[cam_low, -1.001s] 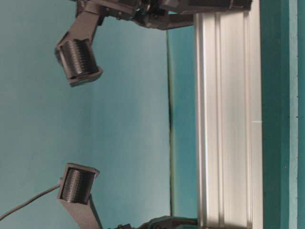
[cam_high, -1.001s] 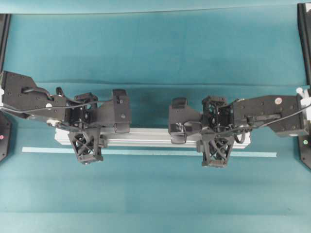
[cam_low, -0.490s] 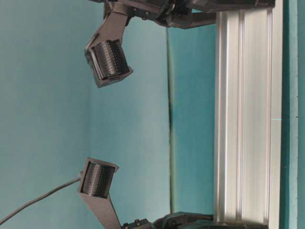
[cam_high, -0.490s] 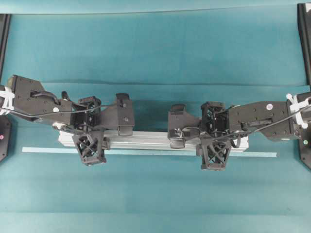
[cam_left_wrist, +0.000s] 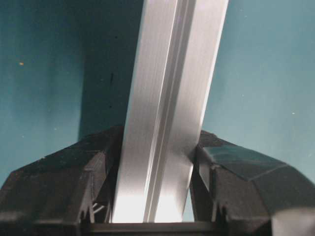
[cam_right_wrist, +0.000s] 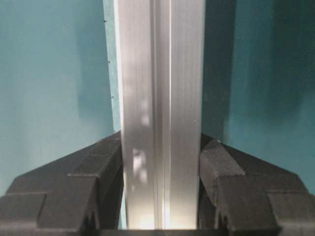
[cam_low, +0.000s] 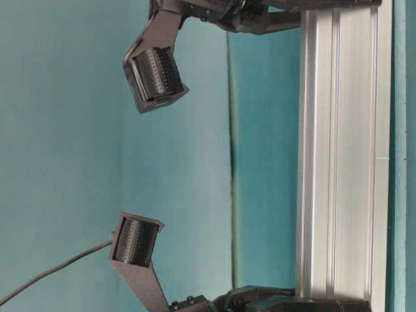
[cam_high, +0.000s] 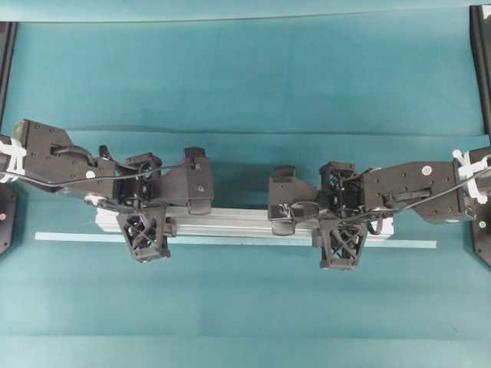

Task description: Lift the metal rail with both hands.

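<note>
- Already both tools, left tool (cam_left_wrist: 156, 189) and right tool (cam_right_wrist: 161, 189), clamp the metal rail (cam_high: 245, 222).
- Whether it clears the teal worktop (cam_high: 245, 92) still, I cannot tell; letting go remains.

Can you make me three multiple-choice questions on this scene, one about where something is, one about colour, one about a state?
1. Where does the flat pale strip lie in the overhead view?
A. below the metal rail
B. above it
C. across it

2. What colour is the table cover?
A. red
B. teal
C. white

3. How do the fingers of the left gripper and right gripper stand?
A. wide open, away from the rail
B. closed on the rail
C. holding the strip

Answers: 1 A, the strip runs below the rail. 2 B, teal everywhere. 3 B, both wrist views show fingers against the rail's sides.
</note>
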`<action>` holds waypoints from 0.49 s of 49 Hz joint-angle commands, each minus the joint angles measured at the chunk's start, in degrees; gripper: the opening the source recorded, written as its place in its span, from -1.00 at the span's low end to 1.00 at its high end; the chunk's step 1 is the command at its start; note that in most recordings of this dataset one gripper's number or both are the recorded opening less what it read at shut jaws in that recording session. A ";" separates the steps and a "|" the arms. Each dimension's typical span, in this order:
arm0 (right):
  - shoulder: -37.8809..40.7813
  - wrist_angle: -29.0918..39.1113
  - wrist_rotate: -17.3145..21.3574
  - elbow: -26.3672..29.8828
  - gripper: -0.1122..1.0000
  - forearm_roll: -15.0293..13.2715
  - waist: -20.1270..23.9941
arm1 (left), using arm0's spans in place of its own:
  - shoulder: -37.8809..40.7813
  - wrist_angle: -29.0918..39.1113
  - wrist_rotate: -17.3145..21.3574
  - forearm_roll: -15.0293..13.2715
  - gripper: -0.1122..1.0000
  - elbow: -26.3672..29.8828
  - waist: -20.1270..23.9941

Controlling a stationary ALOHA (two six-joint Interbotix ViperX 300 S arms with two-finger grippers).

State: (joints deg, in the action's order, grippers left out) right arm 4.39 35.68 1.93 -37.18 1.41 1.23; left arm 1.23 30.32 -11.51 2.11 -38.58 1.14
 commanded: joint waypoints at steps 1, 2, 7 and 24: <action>0.53 0.26 -0.44 -0.44 -0.10 0.18 0.00 | -0.62 -0.35 -4.22 -0.26 -0.12 0.35 0.26; 0.44 0.35 -0.53 -0.44 -0.10 0.18 -0.18 | -0.62 -0.26 -4.31 -0.18 -0.12 0.35 0.18; 0.44 0.18 -0.79 -0.44 -0.10 0.18 -0.62 | -0.53 -0.35 -4.39 -0.18 -0.12 0.00 -0.35; 0.70 -0.44 -0.53 -0.79 -0.10 0.18 -0.53 | -0.53 -3.16 -3.78 -0.18 -0.12 -1.93 -0.18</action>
State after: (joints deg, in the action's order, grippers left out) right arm 4.57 35.16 1.14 -37.35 1.41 0.35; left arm 1.23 27.95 -13.36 2.11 -40.43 0.18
